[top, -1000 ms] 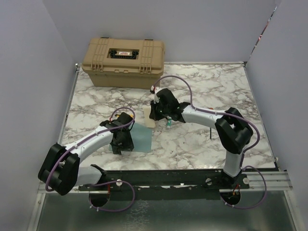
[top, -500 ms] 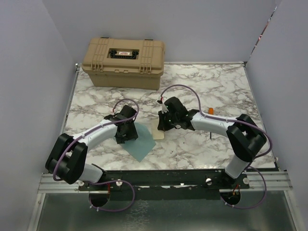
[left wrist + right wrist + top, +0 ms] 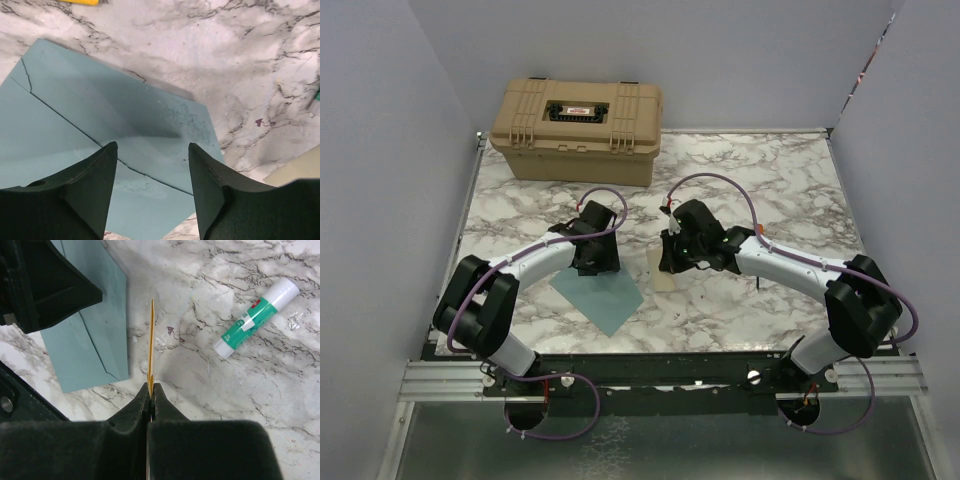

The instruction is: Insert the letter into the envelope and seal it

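Observation:
The teal envelope (image 3: 600, 298) lies flat on the marble table, turned like a diamond. My left gripper (image 3: 597, 258) is over its far corner. In the left wrist view the gripper (image 3: 152, 150) is open and empty, its fingers either side of the envelope's (image 3: 100, 115) seam line. My right gripper (image 3: 670, 262) is shut on the cream-beige letter (image 3: 660, 275), just right of the envelope. In the right wrist view the shut gripper (image 3: 151, 386) pinches the letter (image 3: 150, 340), seen edge-on, beside the envelope (image 3: 95, 340). A corner of the letter shows in the left wrist view (image 3: 300, 172).
A tan toolbox (image 3: 578, 115) stands at the back left of the table. A green-and-white glue stick (image 3: 256, 316) lies on the marble right of the letter. White walls close in the left, back and right sides.
My left gripper has moved away from the base and to the right, and the envelope has turned into a diamond. My right gripper has carried the letter right and toward the near edge.

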Robot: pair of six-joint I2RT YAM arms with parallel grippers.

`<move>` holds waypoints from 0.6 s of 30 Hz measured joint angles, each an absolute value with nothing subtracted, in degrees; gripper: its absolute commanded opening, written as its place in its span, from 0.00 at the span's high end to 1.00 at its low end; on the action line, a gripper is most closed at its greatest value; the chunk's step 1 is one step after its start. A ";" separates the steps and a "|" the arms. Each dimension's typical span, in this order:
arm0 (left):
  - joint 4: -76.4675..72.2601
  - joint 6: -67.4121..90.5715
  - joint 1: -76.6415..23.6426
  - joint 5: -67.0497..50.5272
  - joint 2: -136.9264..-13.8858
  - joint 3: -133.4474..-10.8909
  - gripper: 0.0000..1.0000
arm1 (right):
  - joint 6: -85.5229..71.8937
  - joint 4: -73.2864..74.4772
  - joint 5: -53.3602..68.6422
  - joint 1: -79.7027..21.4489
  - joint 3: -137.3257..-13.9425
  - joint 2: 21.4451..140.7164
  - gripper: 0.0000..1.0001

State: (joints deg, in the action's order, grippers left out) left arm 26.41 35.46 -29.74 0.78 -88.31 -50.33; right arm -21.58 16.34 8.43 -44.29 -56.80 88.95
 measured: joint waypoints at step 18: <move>40.73 54.15 -27.16 8.49 -69.14 -36.51 0.01 | -22.46 17.74 11.55 -44.29 -65.52 92.09 1.00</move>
State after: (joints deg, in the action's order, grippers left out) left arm 40.73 54.15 -27.16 8.49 -69.14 -36.51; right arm -22.46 17.74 11.55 -44.29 -65.52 92.09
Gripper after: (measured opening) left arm 0.987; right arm 0.005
